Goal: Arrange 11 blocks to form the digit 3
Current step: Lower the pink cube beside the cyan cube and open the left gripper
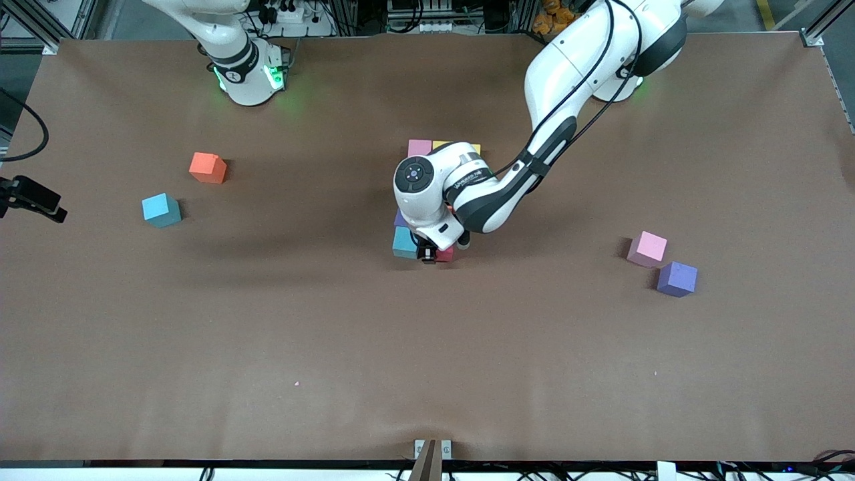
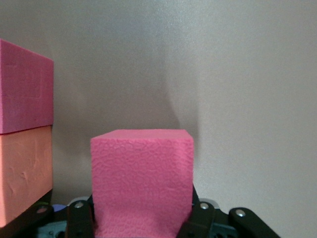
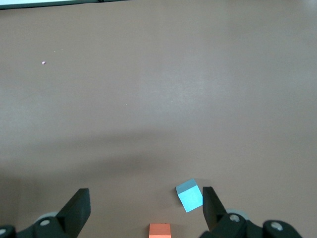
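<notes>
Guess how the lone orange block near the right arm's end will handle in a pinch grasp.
Probably easy: the orange block has flat faces, so it shouldn't roll. Its matte, foam-like surface suggests it is light and grippy. It stands apart from the cyan block, so the open right gripper likely has room.

White arms, black joints, cables

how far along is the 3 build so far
Partly built: a cluster of blocks sits mid-table, much of it hidden under the left arm. In hand: the left gripper is shut on a red block at the cluster's near edge. Left: orange, cyan, pink and purple blocks lie loose. The right gripper waits open.
</notes>
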Robot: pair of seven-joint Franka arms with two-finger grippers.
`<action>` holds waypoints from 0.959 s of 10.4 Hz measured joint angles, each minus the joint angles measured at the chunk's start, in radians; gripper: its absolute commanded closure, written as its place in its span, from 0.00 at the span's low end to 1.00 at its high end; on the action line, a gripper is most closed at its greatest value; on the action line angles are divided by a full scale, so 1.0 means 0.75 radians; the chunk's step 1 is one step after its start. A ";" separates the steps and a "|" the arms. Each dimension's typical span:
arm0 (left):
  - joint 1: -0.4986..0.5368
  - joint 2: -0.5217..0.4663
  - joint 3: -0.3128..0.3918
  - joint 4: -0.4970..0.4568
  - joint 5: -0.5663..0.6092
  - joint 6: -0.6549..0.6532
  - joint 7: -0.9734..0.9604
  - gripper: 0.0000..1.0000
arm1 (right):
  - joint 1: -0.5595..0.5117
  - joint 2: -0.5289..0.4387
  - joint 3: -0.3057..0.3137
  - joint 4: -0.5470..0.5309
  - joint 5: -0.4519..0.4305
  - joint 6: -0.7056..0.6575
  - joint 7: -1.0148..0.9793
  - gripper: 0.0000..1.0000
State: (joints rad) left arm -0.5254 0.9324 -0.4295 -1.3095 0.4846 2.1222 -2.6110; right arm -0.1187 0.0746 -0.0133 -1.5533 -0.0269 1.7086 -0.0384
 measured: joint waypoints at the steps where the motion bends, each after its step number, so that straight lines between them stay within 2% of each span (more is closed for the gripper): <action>1: -0.011 0.004 0.010 0.000 0.000 0.009 0.000 0.86 | 0.000 0.000 0.000 0.000 0.000 0.001 -0.003 0.00; 6: -0.037 0.014 0.033 0.006 0.000 0.030 0.000 0.84 | 0.000 0.001 0.001 0.005 0.000 0.002 -0.030 0.00; 7: -0.037 0.015 0.035 0.006 0.000 0.033 0.000 0.77 | 0.000 0.001 0.001 0.005 0.000 0.002 -0.038 0.00; 8: -0.037 0.016 0.036 0.006 0.000 0.038 0.000 0.53 | 0.000 0.001 0.001 0.005 0.000 0.003 -0.040 0.00; 9: -0.037 0.017 0.036 0.006 0.000 0.042 0.000 0.22 | 0.000 0.002 0.001 0.005 0.000 0.005 -0.040 0.00; 10: -0.037 0.017 0.036 0.007 0.000 0.043 0.000 0.00 | 0.000 0.002 0.001 0.005 0.000 0.006 -0.041 0.00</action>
State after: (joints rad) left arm -0.5535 0.9450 -0.4026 -1.3046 0.4846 2.1546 -2.6109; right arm -0.1187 0.0763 -0.0125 -1.5496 -0.0269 1.7133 -0.0688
